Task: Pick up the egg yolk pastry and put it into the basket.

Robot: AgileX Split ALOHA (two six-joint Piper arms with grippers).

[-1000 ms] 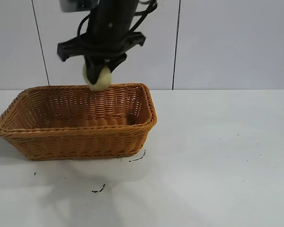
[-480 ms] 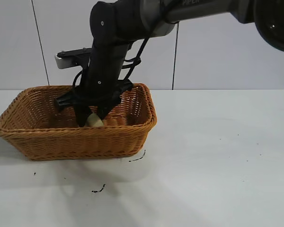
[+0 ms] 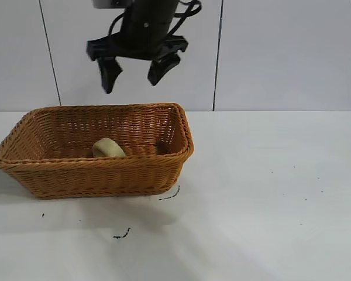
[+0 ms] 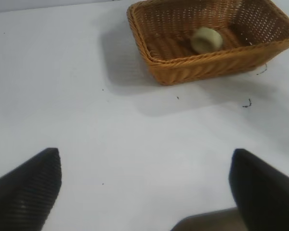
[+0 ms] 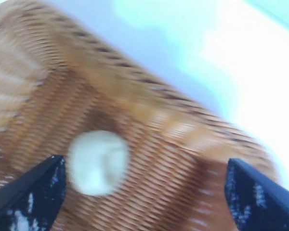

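White table: one basket, one pastry.

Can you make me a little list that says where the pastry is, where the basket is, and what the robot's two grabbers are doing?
pastry: lying inside the basket, nothing holding it
basket: on the table, at the exterior view's left
right gripper: open, empty, up in the air above the basket
left gripper: open, empty, over bare table away from the basket
table: white, a few small dark specks in front of the basket
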